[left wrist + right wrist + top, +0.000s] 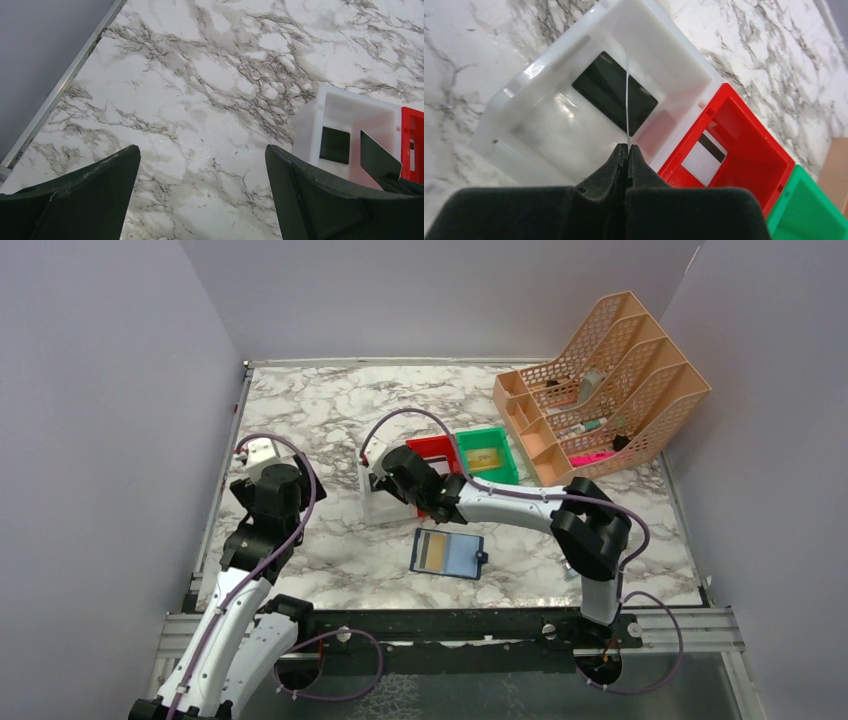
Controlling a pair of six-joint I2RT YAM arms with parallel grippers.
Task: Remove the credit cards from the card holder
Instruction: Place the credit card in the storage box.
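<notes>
Right claw (628,147) is pinched shut on a thin card (627,90), seen edge-on, hanging over the white bin (524,80) where a black card (599,85) lies flat. Next door, the red bin (744,125) holds a striped card (706,160), and the green bin (480,432) a gold card (487,455). The card holder (460,554) lies open on the tabletop (200,75) near the arms' bases, a tan card (432,550) tucked inside. Left claw (200,155) gapes wide, holding nothing.

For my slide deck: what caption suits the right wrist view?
Right gripper holds a card edge-on above the white bin, where a black card lies.
</notes>
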